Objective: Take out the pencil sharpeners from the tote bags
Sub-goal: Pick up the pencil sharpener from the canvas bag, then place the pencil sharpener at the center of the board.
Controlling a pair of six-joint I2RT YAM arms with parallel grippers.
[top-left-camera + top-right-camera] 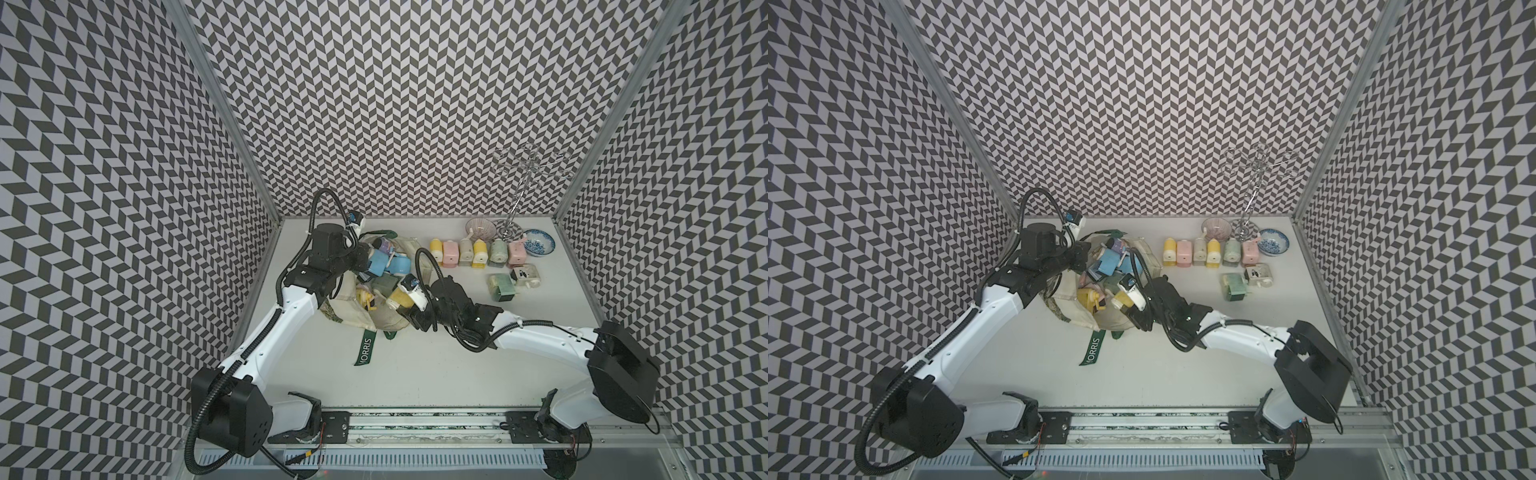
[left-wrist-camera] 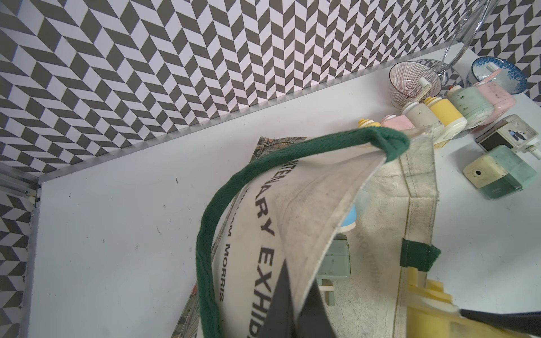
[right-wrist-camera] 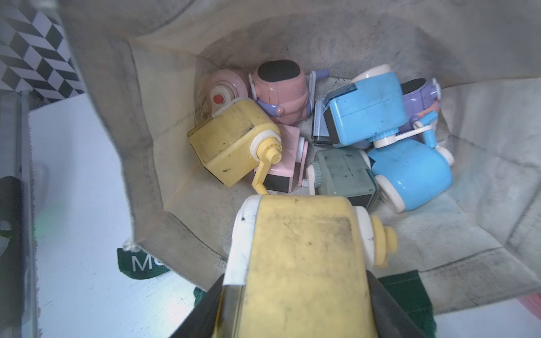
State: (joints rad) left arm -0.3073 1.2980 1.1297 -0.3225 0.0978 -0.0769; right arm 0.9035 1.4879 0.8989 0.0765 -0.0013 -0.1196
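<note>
Left fingers (image 2: 295,316): I'm pinching the tote bag (image 2: 322,187) rim.
Right fingers (image 3: 392,313): I'm clamping a yellow pencil sharpener (image 3: 298,263).
Risk: rim possibly slipping, canvas snagging the crank.

The green strap (image 1: 365,346) reads "ORRIS" in white capitals in a top view. In the right wrist view a green strap end (image 3: 137,264) shows only "M" and part of the next letter. In the left wrist view the cream tote bag (image 2: 310,187) carries cut-off dark print, "NTENARY EXHIB", and, smaller, what looks like "AM MORRIS".
</note>
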